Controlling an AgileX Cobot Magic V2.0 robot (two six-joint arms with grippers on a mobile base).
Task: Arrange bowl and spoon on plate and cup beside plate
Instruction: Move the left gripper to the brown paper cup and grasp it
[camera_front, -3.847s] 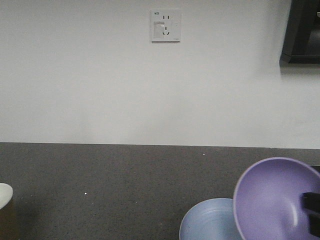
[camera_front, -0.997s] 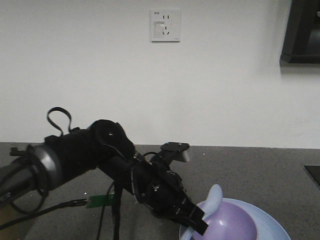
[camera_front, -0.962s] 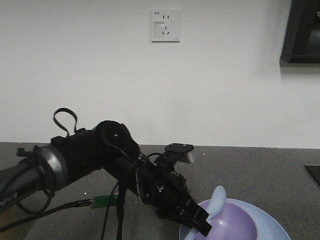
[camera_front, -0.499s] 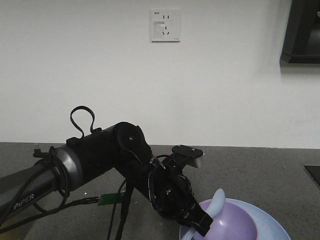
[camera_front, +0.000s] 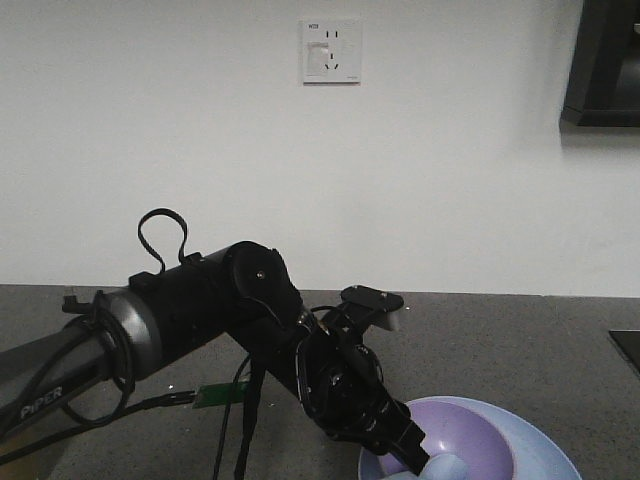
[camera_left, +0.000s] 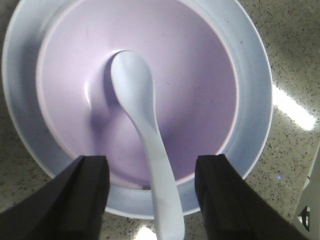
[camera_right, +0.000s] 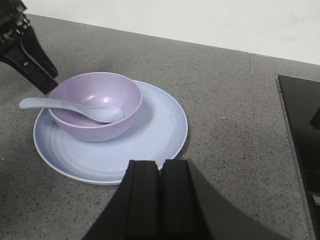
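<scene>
- Small round lavender-purple plastic bowl (camera_left: 200, 75): smooth matte finish, upright, sitting on the round pale blue plate (camera_left: 255, 100). In the right wrist view it is off-centre, toward the plate's left half.
- The plate has a shallow raised rim with faint concentric rings. It is clearly wider than the bowl and lies flat on the dark grey speckled countertop (camera_right: 215, 75).
- Short pale blue plastic spoon (camera_left: 151, 145): the wide rounded scoop is face up on the bowl floor. The handle leans on the bowl rim and pokes out past it, over the plate's left edge.
- Left gripper (camera_left: 151, 167): jaws spread just outside the plate rim. The black fingers (camera_left: 85, 200) flank the spoon handle with a clear gap on each side, so there is no contact with the spoon.
- In the front view the black left arm reaches down to the bowl, with the spoon's scoop just beside the fingertips.
- Right gripper (camera_right: 160, 165): fingers pressed together with nothing between them, hanging over the counter just short of the plate's near edge.
- A glossy black panel (camera_right: 300, 125) is set in the counter, to the right of the plate and well apart from it.
- White wall socket (camera_front: 331, 50) on the wall behind.
</scene>
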